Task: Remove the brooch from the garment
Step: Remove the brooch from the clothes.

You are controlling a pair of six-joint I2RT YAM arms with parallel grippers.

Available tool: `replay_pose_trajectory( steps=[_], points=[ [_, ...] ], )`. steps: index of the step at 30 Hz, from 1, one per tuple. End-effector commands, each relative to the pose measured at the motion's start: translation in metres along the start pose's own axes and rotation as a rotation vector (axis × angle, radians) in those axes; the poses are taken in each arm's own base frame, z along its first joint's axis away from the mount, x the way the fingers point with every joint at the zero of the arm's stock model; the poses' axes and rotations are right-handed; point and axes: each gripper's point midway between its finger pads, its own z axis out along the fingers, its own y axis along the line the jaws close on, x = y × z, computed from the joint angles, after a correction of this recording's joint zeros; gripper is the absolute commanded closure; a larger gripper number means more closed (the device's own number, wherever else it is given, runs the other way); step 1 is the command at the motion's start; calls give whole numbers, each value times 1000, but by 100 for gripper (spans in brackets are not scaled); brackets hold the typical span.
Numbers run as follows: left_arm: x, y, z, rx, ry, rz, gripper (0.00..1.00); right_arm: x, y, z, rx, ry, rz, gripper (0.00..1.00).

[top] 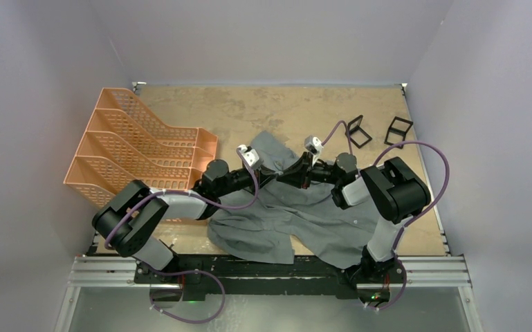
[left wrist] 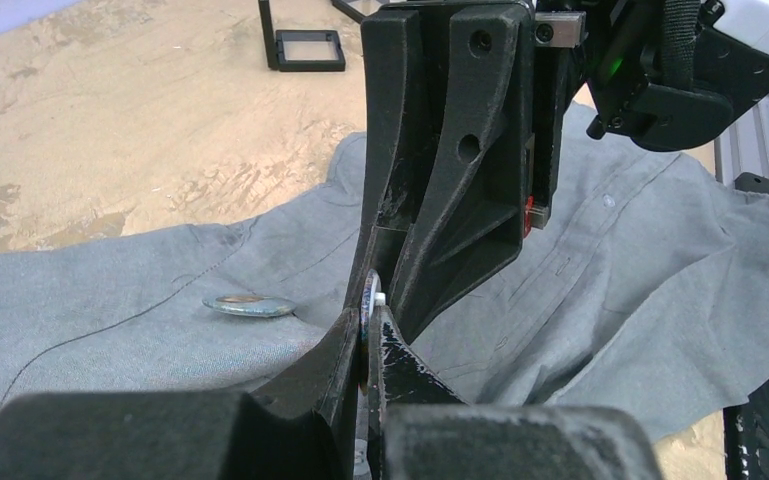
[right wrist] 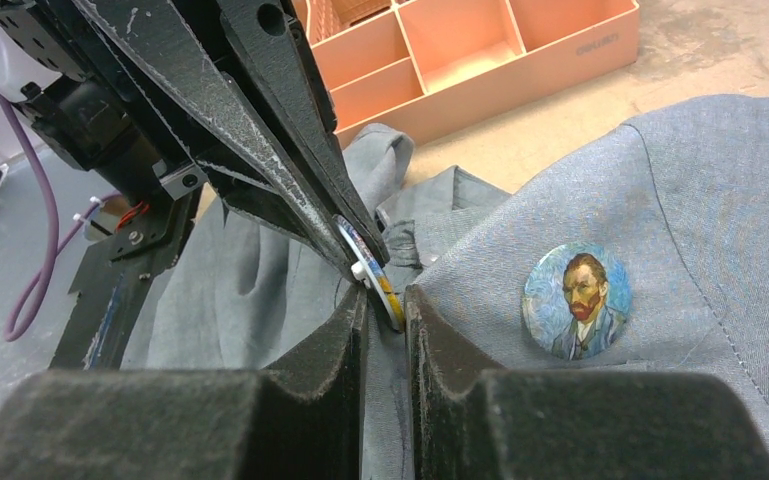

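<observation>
The garment (top: 304,221) is a grey shirt spread on the table between the arms. A round brooch (right wrist: 372,275) stands edge-on, its pale back nub showing, and my left gripper (left wrist: 368,305) is shut on it. My right gripper (right wrist: 385,300) meets it tip to tip from the other side. Its fingers stand a narrow gap apart with a strip of grey fabric between them, and the brooch's lower rim sits at their tips. Another brooch (right wrist: 576,300), a painted portrait of a bearded man, lies flat on the shirt (right wrist: 720,180) close by; in the left wrist view this brooch (left wrist: 248,305) shows left of the fingers.
An orange slotted file organiser (top: 138,155) stands at the left of the table, just beyond the shirt's collar side. Two small black frame stands (top: 358,131) (top: 399,129) sit at the back right. Grey walls close in the table on three sides.
</observation>
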Motion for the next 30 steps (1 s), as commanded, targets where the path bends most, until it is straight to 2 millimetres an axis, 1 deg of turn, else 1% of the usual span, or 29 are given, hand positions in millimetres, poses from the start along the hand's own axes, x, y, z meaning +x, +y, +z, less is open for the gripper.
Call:
replay_pose_trajectory(
  steps=[1,4,6,14,19,22,25,30],
  points=[
    [-18,-9,4,53,-25,25,96,-86,35,1,-120,-256,-499,94],
    [-20,-6,2,37,-27,24,86,-86,35,1,-121,-256,-501,97],
    [-21,-4,0,21,-28,28,83,-85,34,2,-121,-255,-496,97],
    [-27,3,-8,-23,-32,51,81,-83,30,3,-115,-253,-484,100],
    [-27,10,-13,-47,-28,51,80,-81,29,3,-118,-248,-480,100],
    [-28,14,-15,-54,-31,47,78,-81,29,4,-122,-245,-479,100],
    [-28,13,-15,-31,-30,42,76,-80,30,4,-127,-243,-482,100],
    [-19,10,-12,29,2,25,76,-80,32,3,-138,-237,-488,100]
  ],
)
